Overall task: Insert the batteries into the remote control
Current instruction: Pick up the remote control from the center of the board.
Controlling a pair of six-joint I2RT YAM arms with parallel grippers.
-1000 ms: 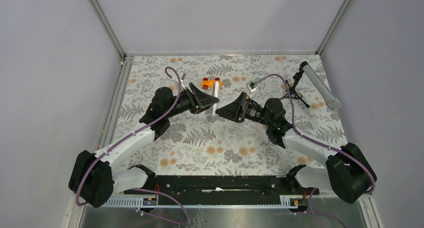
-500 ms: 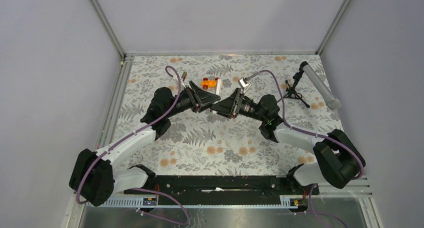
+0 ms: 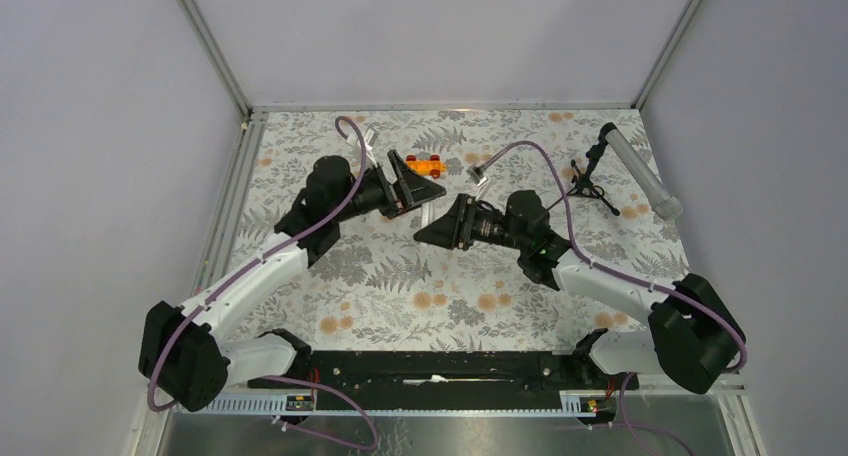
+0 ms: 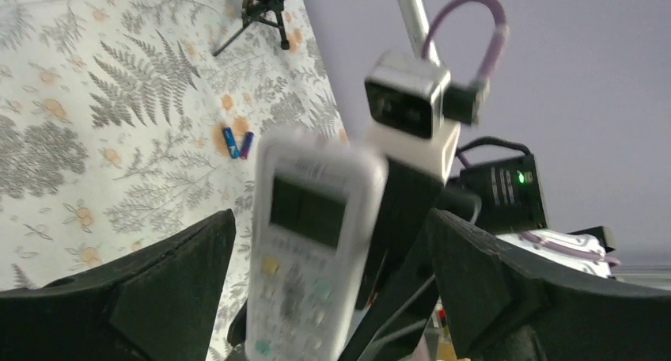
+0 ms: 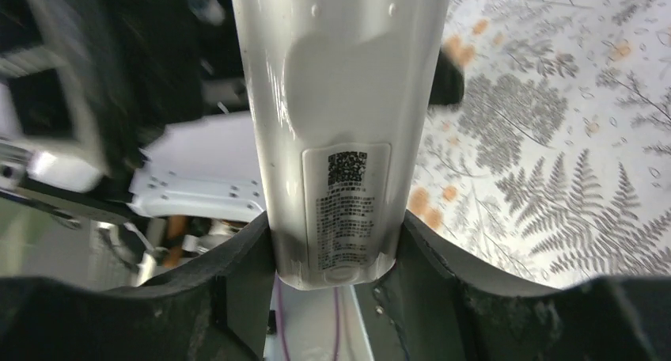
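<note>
- R jaws clenched on remote control (image 5: 348, 100), mid frame.
- L jaws spread wide, not touching it.
- Batteries (image 4: 236, 142) lie on counter (image 4: 71, 163), right side.

The remote control (image 4: 308, 250) hangs above the table (image 3: 400, 296), toy car (image 3: 427, 163) behind it (batteries (image 4: 237, 142) lie rightward, toward the tripod (image 3: 588, 184)).

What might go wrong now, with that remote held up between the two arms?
The right hand pinches only the end of the remote control, and the left hand stands open around it, so it may tilt or slip and drop. The batteries are tiny and lie loose on the table, so picking them up may fail.
</note>
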